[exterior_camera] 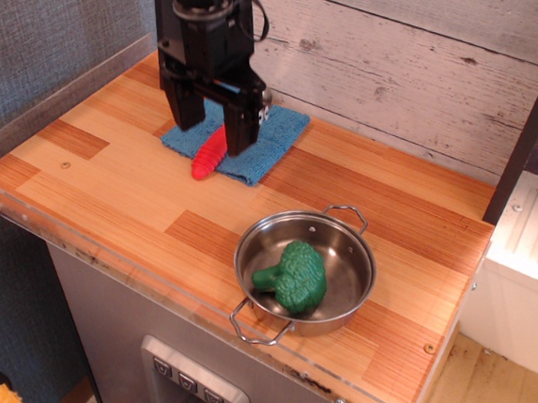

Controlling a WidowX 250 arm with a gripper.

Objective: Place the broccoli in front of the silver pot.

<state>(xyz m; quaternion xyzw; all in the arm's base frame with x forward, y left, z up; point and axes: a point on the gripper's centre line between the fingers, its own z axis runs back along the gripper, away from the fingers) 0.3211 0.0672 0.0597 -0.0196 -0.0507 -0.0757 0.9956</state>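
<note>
Reaching the broccoli [293, 276], which lies inside the silver pot [304, 271] at 5 o'clock on the desk [110, 188], is best done from above, the empty, wide-spread hand [213, 133] being centred over its head.

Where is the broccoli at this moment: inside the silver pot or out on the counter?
Inside. The broccoli lies on the floor of the silver pot, ringed by its rim, stem pointing left.

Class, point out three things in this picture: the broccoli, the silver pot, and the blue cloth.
broccoli [295, 275]: main camera view, on its bumpy green head.
silver pot [364, 249]: main camera view, on the right rim.
blue cloth [279, 136]: main camera view, on its bare right part.
</note>
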